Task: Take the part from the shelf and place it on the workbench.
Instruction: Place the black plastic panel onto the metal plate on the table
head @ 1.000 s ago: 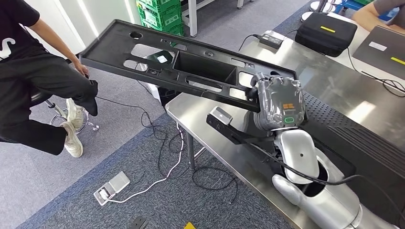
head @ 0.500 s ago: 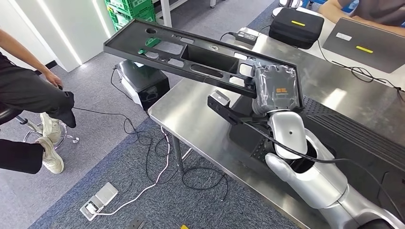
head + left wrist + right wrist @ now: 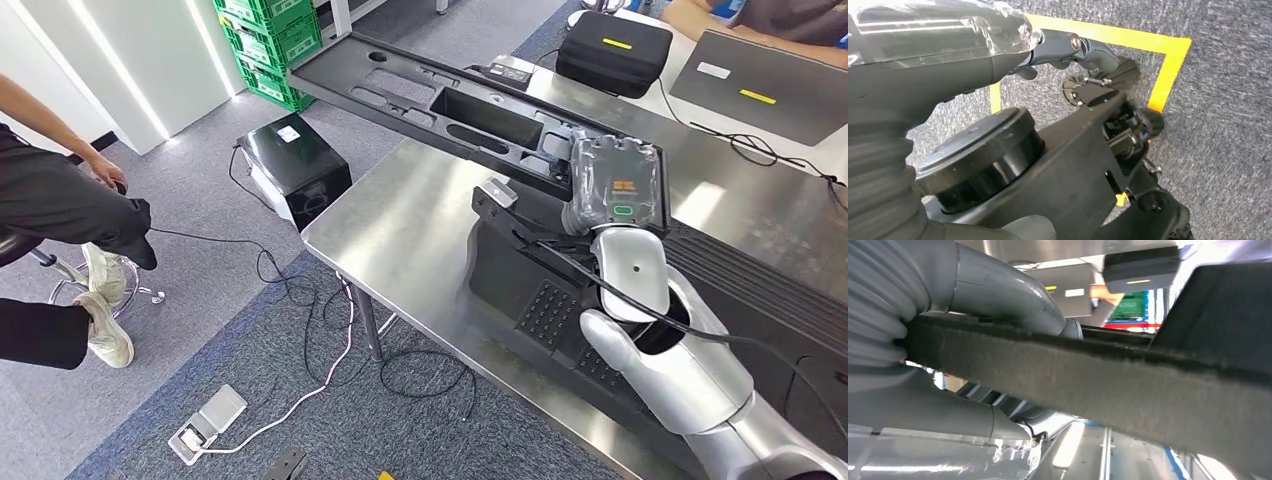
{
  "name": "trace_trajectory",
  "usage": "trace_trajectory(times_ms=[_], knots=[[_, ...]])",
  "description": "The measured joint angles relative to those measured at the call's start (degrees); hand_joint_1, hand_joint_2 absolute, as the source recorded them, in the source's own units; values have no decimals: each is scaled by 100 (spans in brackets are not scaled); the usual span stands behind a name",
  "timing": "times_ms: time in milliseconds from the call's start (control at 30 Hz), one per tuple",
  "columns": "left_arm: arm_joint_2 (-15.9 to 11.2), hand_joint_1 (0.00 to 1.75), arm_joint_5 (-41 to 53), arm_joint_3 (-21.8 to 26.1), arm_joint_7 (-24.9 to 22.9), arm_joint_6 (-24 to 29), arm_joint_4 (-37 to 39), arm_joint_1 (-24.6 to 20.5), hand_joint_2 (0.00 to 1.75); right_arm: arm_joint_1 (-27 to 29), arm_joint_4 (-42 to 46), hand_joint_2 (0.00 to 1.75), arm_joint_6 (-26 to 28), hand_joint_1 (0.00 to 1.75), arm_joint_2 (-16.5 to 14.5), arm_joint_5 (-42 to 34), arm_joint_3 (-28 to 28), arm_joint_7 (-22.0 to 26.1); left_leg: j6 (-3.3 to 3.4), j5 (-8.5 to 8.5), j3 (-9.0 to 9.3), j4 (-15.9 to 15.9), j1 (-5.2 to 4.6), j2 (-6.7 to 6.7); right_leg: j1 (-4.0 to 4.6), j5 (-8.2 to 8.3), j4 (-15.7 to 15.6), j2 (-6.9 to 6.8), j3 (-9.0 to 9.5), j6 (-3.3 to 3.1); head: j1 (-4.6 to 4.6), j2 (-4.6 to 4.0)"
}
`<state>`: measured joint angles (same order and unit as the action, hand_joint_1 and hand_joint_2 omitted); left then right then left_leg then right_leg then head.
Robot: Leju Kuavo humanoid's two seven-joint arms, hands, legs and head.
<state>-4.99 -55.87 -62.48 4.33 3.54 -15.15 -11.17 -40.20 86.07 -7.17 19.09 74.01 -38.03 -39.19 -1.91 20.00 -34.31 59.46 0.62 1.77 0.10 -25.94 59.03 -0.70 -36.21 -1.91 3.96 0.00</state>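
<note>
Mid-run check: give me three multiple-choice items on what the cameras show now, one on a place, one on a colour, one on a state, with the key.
1. Where is the long black part?
A. Flat on the carpet
B. Held up over the steel workbench, one end past its edge
C. On the black case

2. What colour are the stacked crates?
A. Green
B. Red
C. Yellow

3. What is the right robot hand doing?
A. Hanging open
B. Gripping the part's near end
C. Resting on the laptop

Key: B, the head view shows the part raised above the bench; A, the crates by the wall are green; B, the hand wraps the part's edge.
</note>
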Motion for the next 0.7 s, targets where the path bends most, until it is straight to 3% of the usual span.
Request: trace_trajectory(times_ms=[67,133,200,233,267,333,367,433,533,600,667,700], knots=[[0,0,0,4,0,0,0,-13,175,-17,-23,175,-2,175,-10,3,24,1,-46,214,-104,325,11,-39,-26,17,-40,37,33,-71,-35,0],[1,0,0,7,0,0,0,-12,175,-29,-56,175,-5,175,-26,-50,31,2,-65,578,-441,1068,16,-101,-27,13,-45,84,42,-116,-104,0],[1,0,4,8,-1,-5,0,6,175,-29,-109,175,5,175,-42,-175,31,1,-75,737,-740,1635,16,-122,-18,8,-35,150,44,-128,-164,0],[0,0,7,8,-2,-13,0,13,175,-31,-140,175,16,175,-48,-229,32,1,-72,653,-758,1625,16,-127,-15,4,-27,187,46,-129,-186,0],[-1,0,9,8,-3,-26,0,16,175,-35,-172,175,28,175,-52,-260,33,0,-62,474,-676,1399,17,-134,-15,-1,-17,224,50,-125,-209,0],[-5,0,7,8,-4,-68,1,15,175,-56,-259,175,58,175,-56,-277,45,0,-30,61,-355,613,22,-227,-7,-23,14,296,47,-97,-264,0],[-7,0,4,9,-5,-92,1,15,175,-74,-314,175,75,175,-56,-281,54,0,-13,-56,-234,302,27,-283,-4,-32,31,329,35,-74,-280,0],[-8,0,3,10,-15,-138,2,16,175,-109,-424,175,120,175,-56,-281,72,0,28,-94,-152,52,18,-352,-5,-35,48,380,4,-16,-276,0],[-10,0,22,10,-70,-168,3,2,175,-131,-526,175,141,175,-48,-164,127,0,125,-133,-123,-21,21,-282,-34,-92,113,354,-31,79,-250,0],[-14,0,50,10,-107,-172,5,-8,175,-139,-578,175,107,175,-44,-47,194,0,183,-158,-101,-66,32,-240,-55,-337,529,225,-210,135,-199,0],[-17,0,74,10,-133,-185,7,-5,175,-134,-651,175,63,175,-45,14,276,0,207,-158,-100,-69,25,-215,-79,-630,1220,146,-541,181,-141,0],[-17,0,80,10,-147,-190,7,-2,175,-124,-689,175,44,175,-45,28,318,0,208,-154,-99,-68,24,-202,-88,-684,1460,132,-664,197,-116,0]])
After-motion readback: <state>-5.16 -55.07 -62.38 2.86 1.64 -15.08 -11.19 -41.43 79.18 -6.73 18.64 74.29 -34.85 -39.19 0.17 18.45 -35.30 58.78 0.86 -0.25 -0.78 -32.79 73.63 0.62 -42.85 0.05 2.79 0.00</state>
